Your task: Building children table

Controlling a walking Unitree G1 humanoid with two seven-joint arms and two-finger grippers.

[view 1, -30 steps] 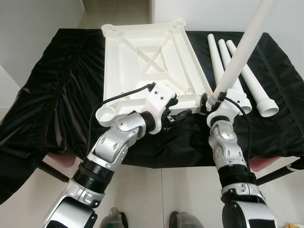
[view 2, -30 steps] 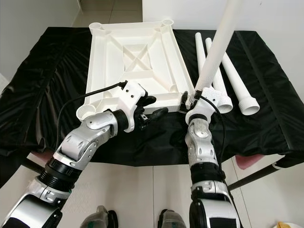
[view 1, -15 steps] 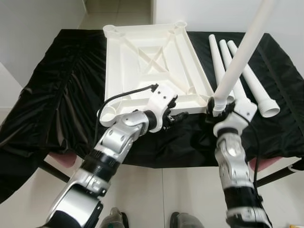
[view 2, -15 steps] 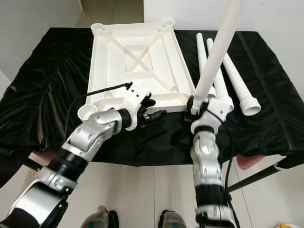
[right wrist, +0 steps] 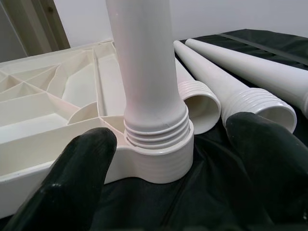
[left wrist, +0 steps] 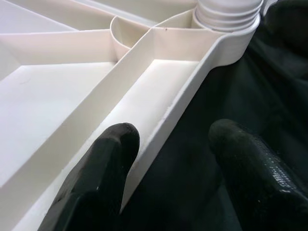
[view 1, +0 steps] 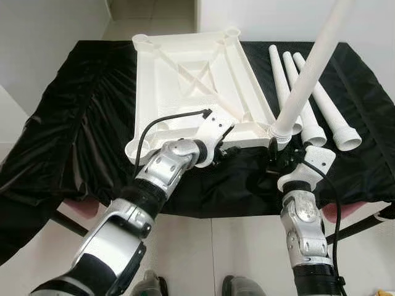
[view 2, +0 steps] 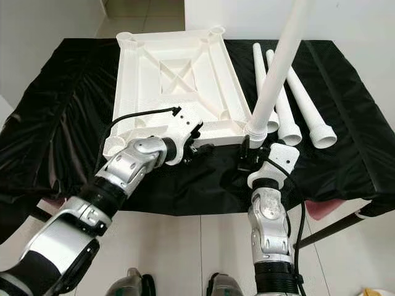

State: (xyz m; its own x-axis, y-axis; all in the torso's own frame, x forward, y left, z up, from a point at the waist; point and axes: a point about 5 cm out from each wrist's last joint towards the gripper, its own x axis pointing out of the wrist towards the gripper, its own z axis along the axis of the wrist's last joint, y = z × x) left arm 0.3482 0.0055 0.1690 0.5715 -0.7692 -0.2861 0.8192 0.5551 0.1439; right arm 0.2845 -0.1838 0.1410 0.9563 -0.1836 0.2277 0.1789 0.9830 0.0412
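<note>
White ribbed plastic tabletop [view 1: 191, 74], upside down on black cloth-covered table [view 1: 74, 123] w/ pale tile floor [view 1: 244, 246] below, is straddled by open left gripper [left wrist: 168, 144]; right gripper [right wrist: 168, 159] open around upright white plastic leg [view 1: 305, 77] in corner socket.

black glossy cloth [view 1: 74, 123], wrinkled and draped across the work surface, hanging loose off the left side. pink edge [view 1: 79, 208] peeking out beneath it near the front. dark slanted struts [view 1: 65, 223] under the front corners. pale tiled floor [view 1: 37, 259] below. white walls [view 1: 43, 37] behind, doorway frame [right wrist: 41, 24] beyond.
</note>
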